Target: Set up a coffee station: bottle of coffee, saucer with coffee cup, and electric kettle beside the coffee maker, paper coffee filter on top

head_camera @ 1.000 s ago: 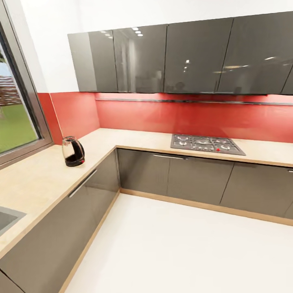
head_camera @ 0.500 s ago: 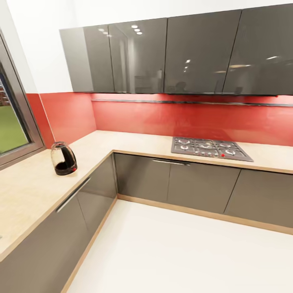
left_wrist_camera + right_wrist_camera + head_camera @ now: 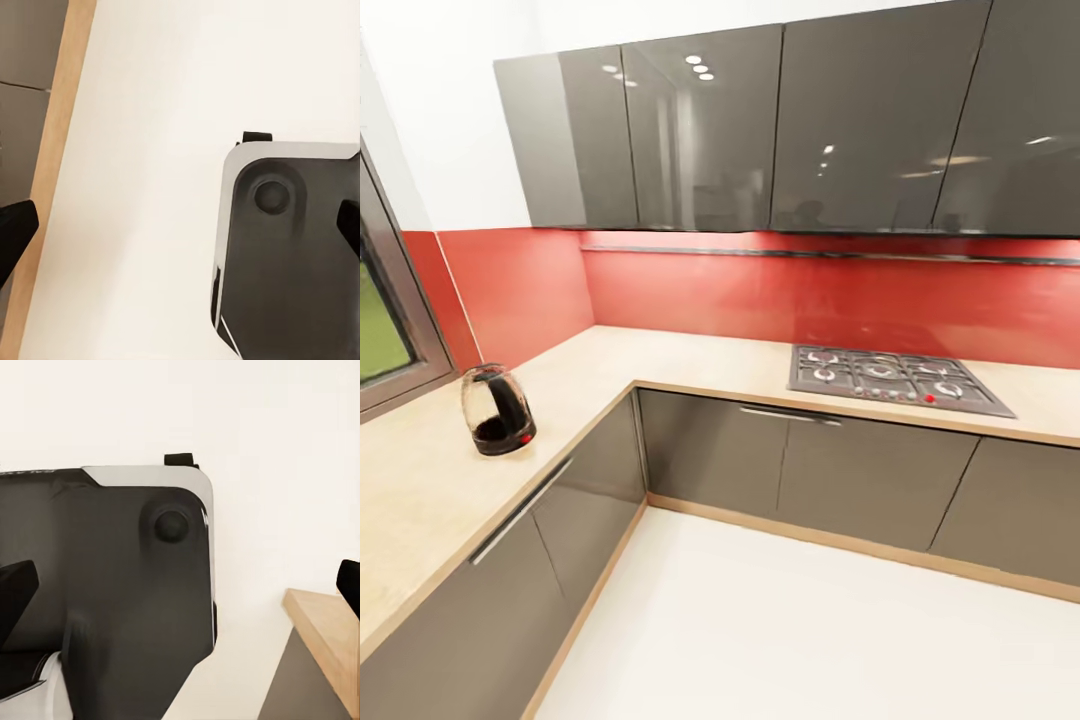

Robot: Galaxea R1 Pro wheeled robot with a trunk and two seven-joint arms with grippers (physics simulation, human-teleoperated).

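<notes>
While the base is in transit | kettle [image 3: 497, 411] stands upright on countertop [image 3: 690, 352] by window, no coffee maker seen | both pincers spread, nothing held | approach advised square-on, arms kept tucked.

Electric kettle [image 3: 496, 411] on the kitchen countertop [image 3: 420, 480] — hob [image 3: 895, 378] far right.

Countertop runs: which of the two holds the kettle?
The left run under the window holds the kettle; the back run carries the hob.
</notes>
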